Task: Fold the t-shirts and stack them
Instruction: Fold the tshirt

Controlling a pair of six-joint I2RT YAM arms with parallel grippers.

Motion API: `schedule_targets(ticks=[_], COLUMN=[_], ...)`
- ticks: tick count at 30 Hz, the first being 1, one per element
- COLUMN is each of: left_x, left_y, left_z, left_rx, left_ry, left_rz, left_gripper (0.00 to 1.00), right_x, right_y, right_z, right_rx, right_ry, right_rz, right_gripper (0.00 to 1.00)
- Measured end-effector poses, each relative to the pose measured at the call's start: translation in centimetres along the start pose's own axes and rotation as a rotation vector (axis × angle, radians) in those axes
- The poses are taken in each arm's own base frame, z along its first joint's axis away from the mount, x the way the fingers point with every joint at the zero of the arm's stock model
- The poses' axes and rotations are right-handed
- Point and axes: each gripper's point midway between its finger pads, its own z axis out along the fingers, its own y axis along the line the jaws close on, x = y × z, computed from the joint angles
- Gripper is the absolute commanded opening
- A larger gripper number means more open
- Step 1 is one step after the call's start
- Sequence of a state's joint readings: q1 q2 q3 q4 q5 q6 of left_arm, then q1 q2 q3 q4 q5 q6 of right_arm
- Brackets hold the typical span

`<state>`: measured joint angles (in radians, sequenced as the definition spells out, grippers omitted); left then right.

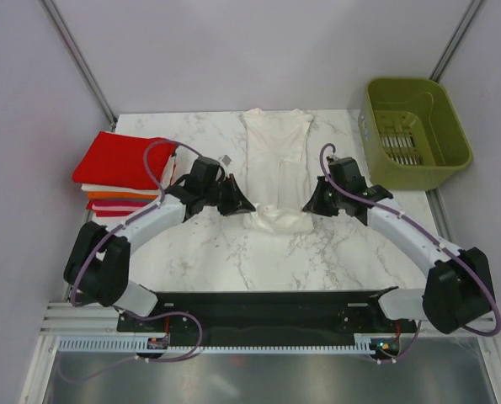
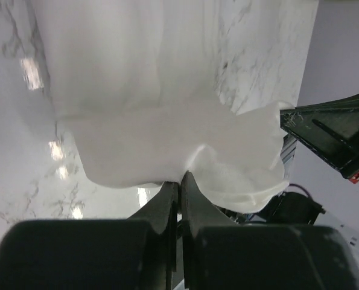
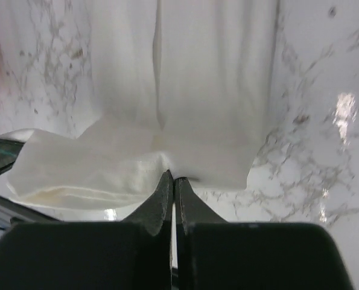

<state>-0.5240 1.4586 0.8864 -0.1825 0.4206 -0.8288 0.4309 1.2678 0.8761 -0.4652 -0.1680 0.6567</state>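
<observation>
A large white t-shirt (image 1: 276, 160) lies lengthwise down the middle of the marble table, sides folded in, its near hem bunched and lifted. My left gripper (image 1: 243, 203) is shut on the hem's left corner; the cloth (image 2: 167, 145) meets its fingertips in the left wrist view. My right gripper (image 1: 311, 204) is shut on the hem's right corner, with the cloth (image 3: 185, 145) pinched at its tips. A stack of folded t-shirts (image 1: 119, 172), red on top with orange, white and pink-red under it, sits at the table's left edge.
An olive-green plastic basket (image 1: 414, 130) stands at the back right, partly off the table (image 1: 233, 252). Bare marble lies between the shirt and the arm bases. The right gripper's black body (image 2: 336, 130) shows in the left wrist view.
</observation>
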Motion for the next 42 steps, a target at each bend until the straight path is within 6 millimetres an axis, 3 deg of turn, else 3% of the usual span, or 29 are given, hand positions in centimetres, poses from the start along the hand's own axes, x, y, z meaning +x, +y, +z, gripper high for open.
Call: schedule_targets(ticks=[2, 6, 10, 14, 20, 33, 34, 35, 36, 37, 38, 39, 42], left_x=[-3.4, -8.8, -12.1, -13.6, -15.7, -19.7, -19.9, -20.3, -20.7, -20.9, -21.1, -21.3, -21.5], left_y=[-0.8, -0.4, 0.8, 2.3, 3.0, 3.9, 3.9, 3.8, 3.8, 3.8, 3.8, 3.8, 3.8], left_z=[0.6, 2.5, 4.5, 6.0, 7.5, 9.6, 9.8, 10.0, 10.4, 10.4, 10.6, 10.7, 10.6], left_rx=[0.005, -0.025, -0.053, -0.081, -0.086, -0.076, -0.073, -0.068, -0.063, -0.062, -0.06, -0.06, -0.065], left_ry=[-0.049, -0.108, -0.13, -0.126, -0.135, -0.146, -0.144, -0.144, -0.145, -0.146, -0.145, -0.146, -0.148], left_rz=[0.001, -0.015, -0.041, -0.069, -0.081, -0.104, -0.104, -0.104, -0.104, -0.103, -0.1, -0.09, -0.083], left_gripper=[0.02, 0.02, 0.02, 0.02, 0.02, 0.04, 0.07, 0.14, 0.44, 0.59, 0.8, 0.94, 0.95], right_x=[-3.4, -8.4, -11.3, -13.2, -14.5, -18.1, -18.2, -18.4, -18.6, -18.8, -19.0, -19.1, -19.3], right_y=[-0.3, -1.4, -3.2, -3.8, -3.8, -4.8, -4.8, -4.8, -4.7, -4.6, -4.6, -4.6, -4.4], right_z=[1.0, 3.2, 5.9, 8.6, 11.5, 13.8, 14.0, 14.2, 14.4, 14.7, 14.8, 15.0, 15.1], right_rx=[0.025, 0.061, 0.092, 0.091, 0.077, 0.045, 0.043, 0.039, 0.034, 0.029, 0.025, 0.02, 0.006], right_ry=[-0.04, -0.087, -0.079, -0.063, -0.035, -0.052, -0.052, -0.053, -0.052, -0.054, -0.055, -0.06, -0.071], right_rz=[0.01, 0.039, 0.08, 0.1, 0.108, 0.156, 0.157, 0.161, 0.167, 0.165, 0.173, 0.171, 0.162], right_gripper=[0.0, 0.0, 0.0, 0.0, 0.0, 0.04, 0.08, 0.21, 0.4, 0.52, 0.59, 0.64, 0.66])
